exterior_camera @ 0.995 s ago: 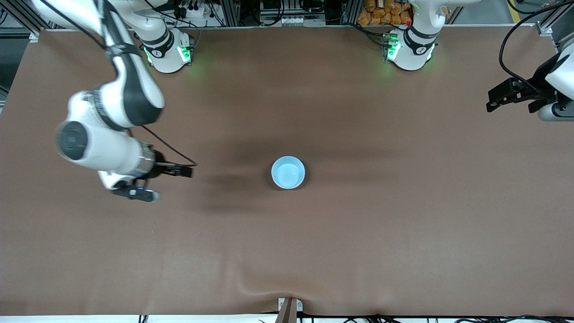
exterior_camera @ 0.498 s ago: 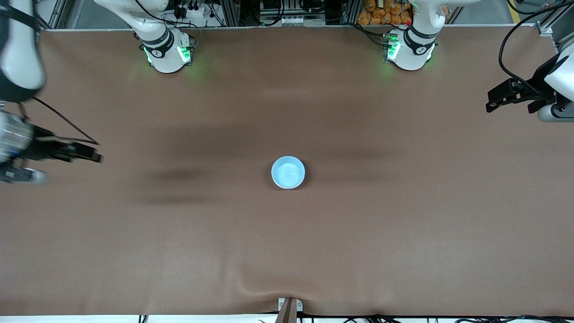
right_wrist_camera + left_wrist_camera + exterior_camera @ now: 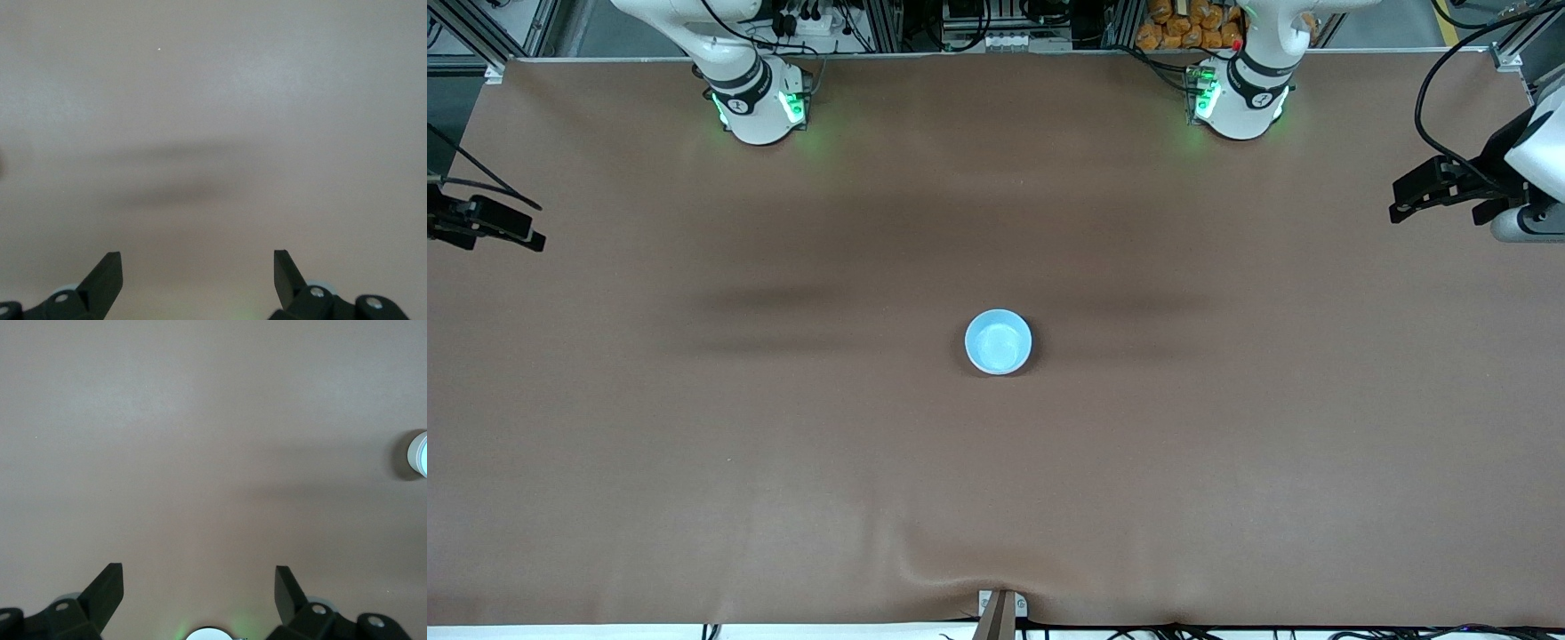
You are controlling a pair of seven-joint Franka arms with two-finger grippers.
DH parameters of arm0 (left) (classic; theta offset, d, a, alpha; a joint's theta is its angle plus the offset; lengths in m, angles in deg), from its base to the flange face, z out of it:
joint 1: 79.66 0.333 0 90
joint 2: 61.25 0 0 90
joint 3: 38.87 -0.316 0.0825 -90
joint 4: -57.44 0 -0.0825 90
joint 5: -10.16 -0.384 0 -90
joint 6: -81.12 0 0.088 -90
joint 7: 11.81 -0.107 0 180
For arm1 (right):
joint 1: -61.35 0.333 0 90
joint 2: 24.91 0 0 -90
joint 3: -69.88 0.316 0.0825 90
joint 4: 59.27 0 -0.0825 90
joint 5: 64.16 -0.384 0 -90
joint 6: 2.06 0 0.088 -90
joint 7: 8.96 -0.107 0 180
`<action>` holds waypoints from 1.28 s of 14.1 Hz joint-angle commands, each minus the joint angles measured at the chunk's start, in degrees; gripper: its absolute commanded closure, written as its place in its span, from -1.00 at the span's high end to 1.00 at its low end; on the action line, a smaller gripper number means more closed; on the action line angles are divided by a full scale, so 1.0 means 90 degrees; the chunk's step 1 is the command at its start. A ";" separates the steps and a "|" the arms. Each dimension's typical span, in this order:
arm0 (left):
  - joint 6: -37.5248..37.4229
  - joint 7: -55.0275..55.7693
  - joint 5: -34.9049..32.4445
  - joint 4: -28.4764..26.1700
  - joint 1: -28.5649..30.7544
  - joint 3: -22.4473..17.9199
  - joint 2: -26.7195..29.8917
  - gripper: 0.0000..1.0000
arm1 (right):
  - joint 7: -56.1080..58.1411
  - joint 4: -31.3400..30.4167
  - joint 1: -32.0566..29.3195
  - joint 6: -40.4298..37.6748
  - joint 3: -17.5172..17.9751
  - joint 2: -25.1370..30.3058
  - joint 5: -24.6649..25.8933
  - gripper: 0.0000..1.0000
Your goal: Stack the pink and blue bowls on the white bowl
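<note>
A light sky-blue bowl [image 3: 998, 341] stands upright in the middle of the brown table. No pink bowl and no white bowl show apart from it; anything under it is hidden from above. A pale bowl rim [image 3: 419, 453] shows at the edge of the left wrist view. My left gripper [image 3: 1398, 203] hangs open and empty over the left arm's end of the table, and its open jaws show in the left wrist view [image 3: 199, 577]. My right gripper [image 3: 532, 235] is open and empty at the right arm's end, and it shows in the right wrist view [image 3: 197, 261].
The brown table cover [image 3: 996, 498] has a small ridge at its front edge by a metal bracket [image 3: 1000, 609]. The two arm bases [image 3: 758, 105] [image 3: 1240, 100] stand along the table edge farthest from the front camera.
My right arm has pulled away from beside the blue bowl to the right arm's end of the table, almost out of view. The left arm and the bowl have not moved.
</note>
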 commanded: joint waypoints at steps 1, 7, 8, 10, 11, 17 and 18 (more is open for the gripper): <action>-0.0063 -0.0027 -0.0019 0.0066 -0.0023 -0.0007 -0.0014 1.00 | -0.0216 -0.0037 0.0167 -0.0048 0.0032 0.0110 0.0190 1.00; -0.0063 -0.0046 -0.0028 0.0056 -0.0023 -0.0007 -0.0014 1.00 | -0.0550 -0.0037 0.0157 -0.0204 0.0296 0.0198 0.0190 1.00; -0.0054 -0.0037 -0.0028 0.0065 -0.0013 -0.0007 -0.0014 1.00 | -0.0394 -0.0047 0.0138 -0.0233 0.0287 0.0198 0.0190 1.00; -0.0063 -0.0027 -0.0009 0.0066 -0.0023 -0.0007 -0.0014 1.00 | -0.0159 -0.0037 0.0060 -0.0233 0.0277 0.0208 0.0190 1.00; -0.0063 -0.0017 -0.0009 0.0066 -0.0032 -0.0007 -0.0014 1.00 | -0.0139 -0.0037 0.0050 -0.0233 0.0267 0.0208 0.0190 1.00; -0.0063 -0.0037 -0.0009 0.0066 -0.0033 0.0003 -0.0014 1.00 | -0.0139 -0.0027 0.0001 -0.0243 0.0208 0.0208 0.0190 1.00; -0.0063 -0.0037 -0.0009 0.0066 -0.0033 0.0003 -0.0014 1.00 | -0.0139 -0.0027 -0.0019 -0.0243 0.0208 0.0208 0.0190 1.00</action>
